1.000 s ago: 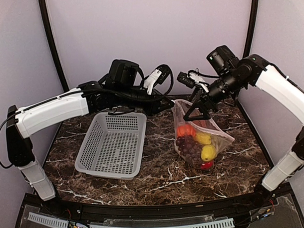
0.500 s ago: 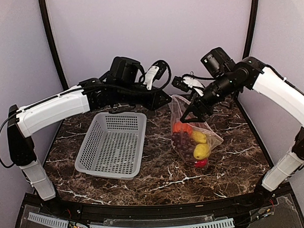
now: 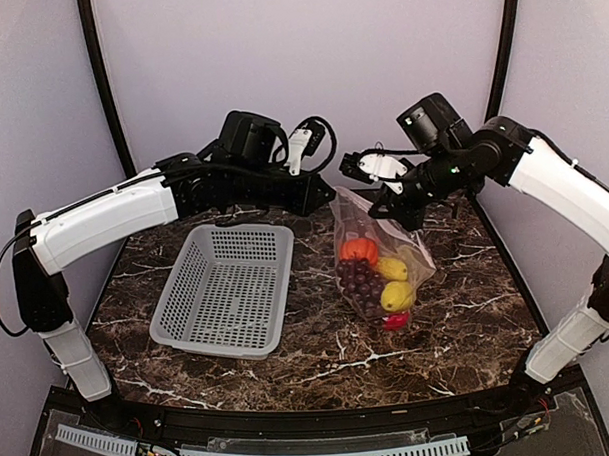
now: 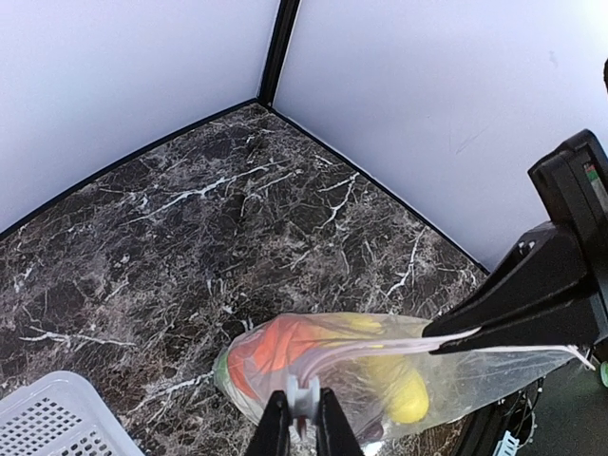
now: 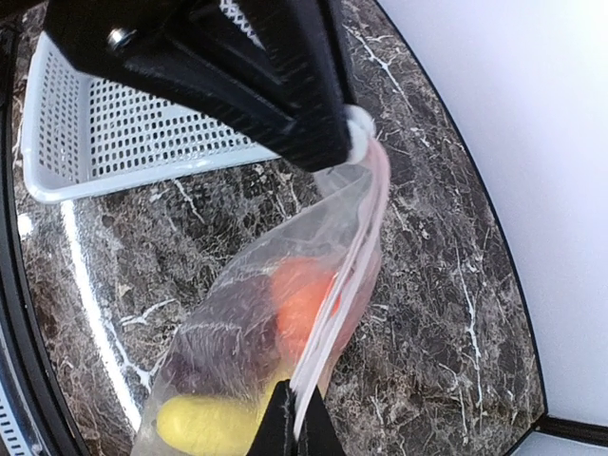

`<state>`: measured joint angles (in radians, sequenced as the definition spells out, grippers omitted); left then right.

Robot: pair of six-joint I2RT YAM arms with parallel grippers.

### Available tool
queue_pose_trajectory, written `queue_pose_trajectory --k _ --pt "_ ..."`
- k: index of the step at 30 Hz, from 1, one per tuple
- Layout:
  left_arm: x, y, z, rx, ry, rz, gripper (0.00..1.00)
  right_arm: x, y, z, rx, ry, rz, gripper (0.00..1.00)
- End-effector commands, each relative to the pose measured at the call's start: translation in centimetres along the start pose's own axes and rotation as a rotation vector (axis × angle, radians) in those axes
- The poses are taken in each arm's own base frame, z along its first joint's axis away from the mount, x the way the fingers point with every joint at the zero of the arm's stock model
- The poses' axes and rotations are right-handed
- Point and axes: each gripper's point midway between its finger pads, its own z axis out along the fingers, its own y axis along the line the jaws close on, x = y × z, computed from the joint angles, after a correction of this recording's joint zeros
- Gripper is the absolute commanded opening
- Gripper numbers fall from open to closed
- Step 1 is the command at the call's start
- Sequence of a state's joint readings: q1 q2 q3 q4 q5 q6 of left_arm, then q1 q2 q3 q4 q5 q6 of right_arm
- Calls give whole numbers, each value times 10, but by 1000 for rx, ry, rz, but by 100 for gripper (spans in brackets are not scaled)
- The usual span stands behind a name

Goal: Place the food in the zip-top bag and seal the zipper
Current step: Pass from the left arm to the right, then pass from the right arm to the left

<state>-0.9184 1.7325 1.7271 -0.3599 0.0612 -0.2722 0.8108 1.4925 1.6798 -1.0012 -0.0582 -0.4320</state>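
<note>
Both grippers pinch the zipper. The left gripper is clamped on one end and the right gripper is pressed together on the strip farther along. That stretches the bag mouth straight above the table, with the food sagging to the bottom, probably so the seal can be pressed shut along its length.

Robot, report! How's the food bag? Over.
Left gripper shut on pinkish zipper strip of clear plastic bag. Right gripper shut on it too. Toy food inside. Nothing blocking.
</note>
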Motion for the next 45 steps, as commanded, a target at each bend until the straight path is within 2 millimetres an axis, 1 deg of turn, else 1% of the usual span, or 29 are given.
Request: queue_pose_trajectory --k 1,2,3,4,5,6,7,8,9,10,11,12,13,14,15,17,19,21,22,23,26,29,32,33,35,40,43,44,45 --pt "-28 -7 -28 29 -127 68 7 -1 -23 -17 111 -30 -28 0" --pt "-18 -7 -25 39 -116 103 11 -1 -23 -19 98 -42 -24 0" --pt "-25 -14 -32 72 -158 131 26 -2 -24 -20 81 -52 -17 0" --pt "-14 -12 -29 74 -146 173 34 -3 -25 -23 68 -65 -11 0" --pt "-22 -16 -38 84 -194 198 47 -5 -24 -26 38 -85 -7 0" --pt "-6 -11 -32 76 -178 235 52 -8 -19 -30 -1 -106 -12 0" --pt "-20 -14 -43 82 -256 257 62 -10 -14 -34 -38 -127 -18 0" --pt "1 -8 -36 76 -236 293 67 -11 -11 -38 -61 -145 -18 0" --pt "-11 -14 -46 105 -314 320 68 -12 -8 -40 -79 -154 -18 0" --pt "5 -14 -43 131 -302 348 70 -13 -4 -42 -104 -162 -20 0" --pt "1 -15 -44 145 -339 366 71 -13 0 -43 -127 -168 -20 0" --pt "10 -17 -40 177 -325 374 71 -13 4 -45 -152 -174 -20 0" --pt "10 -18 -39 190 -335 385 71 -14 10 -46 -182 -182 -22 0" --pt "14 -21 -35 215 -327 392 71 -15 14 -48 -207 -190 -21 0" --pt "12 -23 -35 226 -341 401 71 -16 18 -50 -231 -199 -21 0" --pt "12 -28 -32 261 -354 419 69 -17 25 -53 -272 -213 -20 0" --pt "10 -33 -30 303 -363 434 65 -18 30 -54 -299 -219 -22 0" --pt "11 -39 -28 347 -363 447 55 -19 31 -54 -308 -222 -22 0" --pt "13 -40 -26 365 -357 452 52 -20 31 -55 -310 -223 -23 0" --pt "13 -41 -26 374 -357 460 47 -20 31 -54 -312 -222 -23 0" --pt "18 -45 -26 409 -352 477 40 -20 30 -53 -310 -221 -25 0" --pt "24 -48 -25 434 -344 493 30 -20 28 -53 -309 -220 -25 0" --pt "27 -47 -22 438 -338 498 22 -21 26 -53 -305 -223 -26 0" --pt "28 -45 -20 434 -335 495 17 -20 25 -53 -303 -221 -26 0" --pt "26 -43 -21 431 -352 491 11 -19 23 -53 -297 -218 -24 0" --pt "26 -35 -25 421 -362 465 3 -14 16 -54 -279 -218 -17 0" --pt "25 -36 -27 425 -363 449 1 -13 18 -53 -298 -218 -13 0" --pt "21 -37 -28 431 -367 430 1 -12 21 -52 -315 -219 -12 6" --pt "19 -37 -28 432 -367 416 1 -12 24 -50 -337 -216 -9 18"
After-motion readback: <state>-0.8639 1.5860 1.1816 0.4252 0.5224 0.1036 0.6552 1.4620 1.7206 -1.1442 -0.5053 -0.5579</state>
